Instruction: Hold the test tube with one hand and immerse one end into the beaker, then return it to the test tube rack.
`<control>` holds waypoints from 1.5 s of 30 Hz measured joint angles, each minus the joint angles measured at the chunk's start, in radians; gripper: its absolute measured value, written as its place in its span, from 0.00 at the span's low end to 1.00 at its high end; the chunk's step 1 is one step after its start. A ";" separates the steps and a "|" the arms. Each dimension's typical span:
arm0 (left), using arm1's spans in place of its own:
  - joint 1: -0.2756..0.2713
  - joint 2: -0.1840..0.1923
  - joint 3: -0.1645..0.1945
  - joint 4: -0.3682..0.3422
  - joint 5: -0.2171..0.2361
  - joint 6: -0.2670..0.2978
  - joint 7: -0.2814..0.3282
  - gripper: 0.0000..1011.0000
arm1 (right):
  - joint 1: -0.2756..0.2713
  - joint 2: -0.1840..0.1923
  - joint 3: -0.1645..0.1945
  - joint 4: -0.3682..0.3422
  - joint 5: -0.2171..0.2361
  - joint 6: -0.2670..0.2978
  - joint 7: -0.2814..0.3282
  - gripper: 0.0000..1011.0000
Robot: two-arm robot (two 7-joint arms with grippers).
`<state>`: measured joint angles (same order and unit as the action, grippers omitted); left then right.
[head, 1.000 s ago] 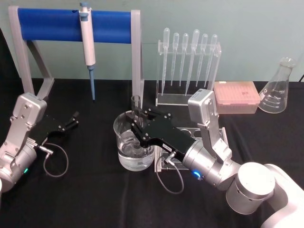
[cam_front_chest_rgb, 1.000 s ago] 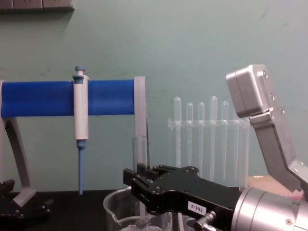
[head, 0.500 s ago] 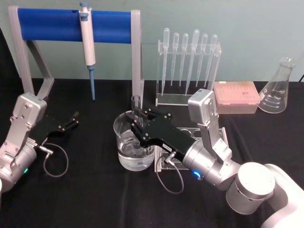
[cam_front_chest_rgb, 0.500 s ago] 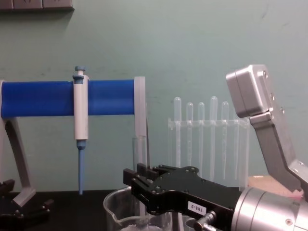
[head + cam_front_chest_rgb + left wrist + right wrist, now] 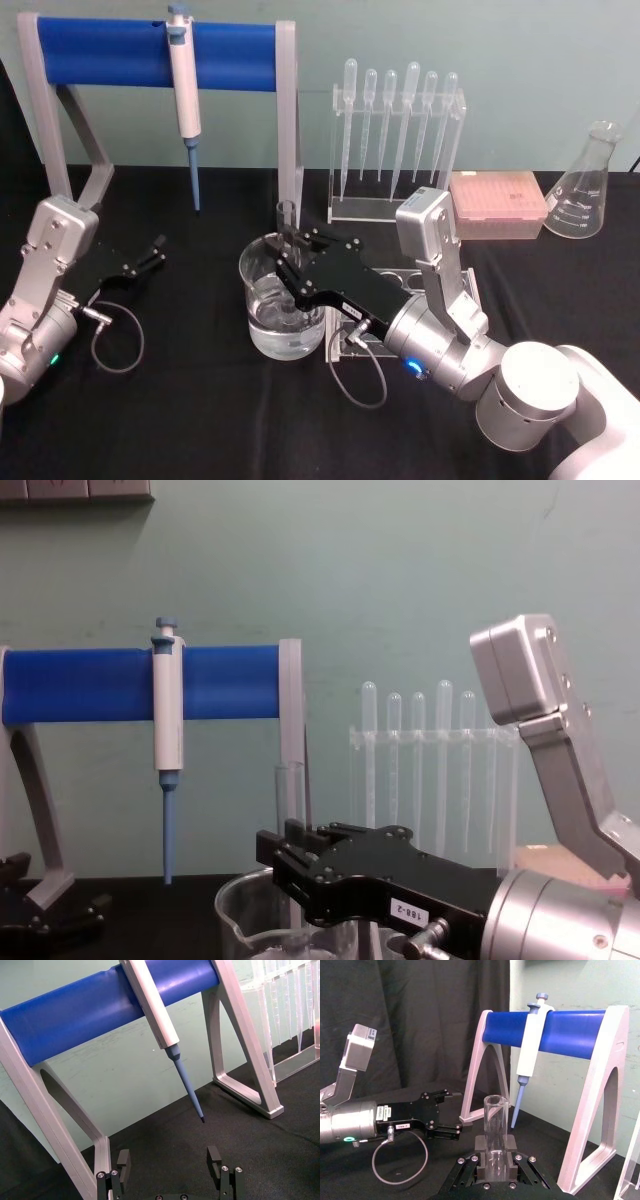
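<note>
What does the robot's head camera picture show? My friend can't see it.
The right gripper holds the test tube upright, its lower end inside the beaker of clear liquid on the black table. The left gripper rests open to the left, and a micropipette hangs on a blue stand behind.

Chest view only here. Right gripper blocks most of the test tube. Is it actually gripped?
Observer: Yes. Right wrist view has the right gripper shut on the test tube, which is upright.
Operator: Inside the beaker?
Observer: Head view puts the tube inside the beaker, which holds clear liquid. I cannot tell how deep the tip sits.
Operator: Left arm?
Observer: Left gripper is parked open, left of the beaker.
</note>
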<state>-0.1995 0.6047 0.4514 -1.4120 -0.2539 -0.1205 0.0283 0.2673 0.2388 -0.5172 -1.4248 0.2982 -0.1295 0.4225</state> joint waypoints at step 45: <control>0.000 0.000 0.000 0.000 0.000 0.000 0.000 0.99 | 0.000 0.000 0.000 0.000 0.000 0.000 0.000 0.22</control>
<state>-0.1995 0.6047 0.4514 -1.4120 -0.2539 -0.1205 0.0283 0.2673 0.2389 -0.5171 -1.4247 0.2982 -0.1295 0.4225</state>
